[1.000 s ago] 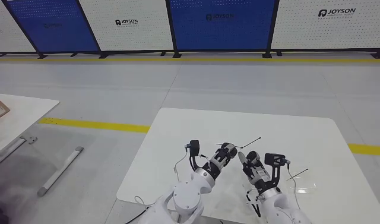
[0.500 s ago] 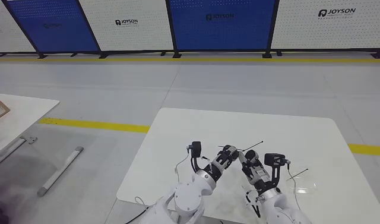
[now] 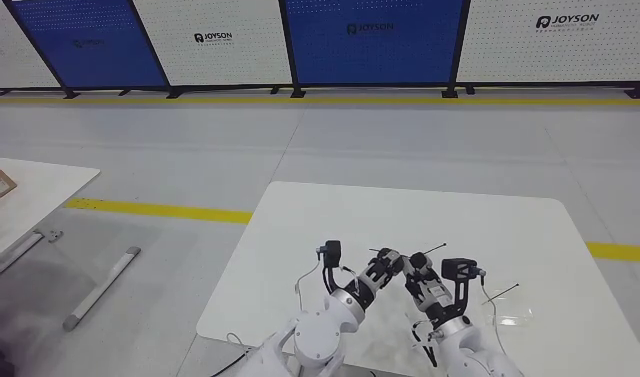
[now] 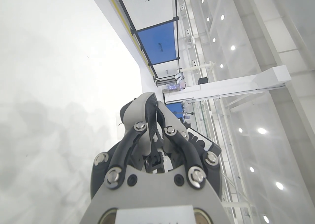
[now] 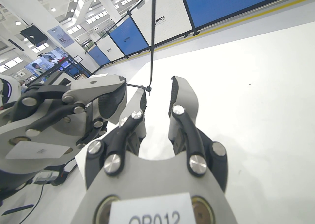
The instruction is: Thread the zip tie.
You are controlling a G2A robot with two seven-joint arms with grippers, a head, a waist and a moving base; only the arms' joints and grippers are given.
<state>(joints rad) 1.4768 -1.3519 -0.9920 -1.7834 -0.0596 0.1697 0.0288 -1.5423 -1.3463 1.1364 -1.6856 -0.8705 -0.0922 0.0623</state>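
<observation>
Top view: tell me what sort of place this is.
Likely a factory or workshop hall: blue and white perforated partition panels, a yellow line across the grey floor, and a high ceiling with rows of lights.

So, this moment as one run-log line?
left pincer: shut on zip tie | right pincer: open, near its head

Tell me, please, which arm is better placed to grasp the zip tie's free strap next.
Probably the right: the right gripper is open, close beside the zip tie, while the left gripper is shut on the tie's short end, so it is not free.
</observation>
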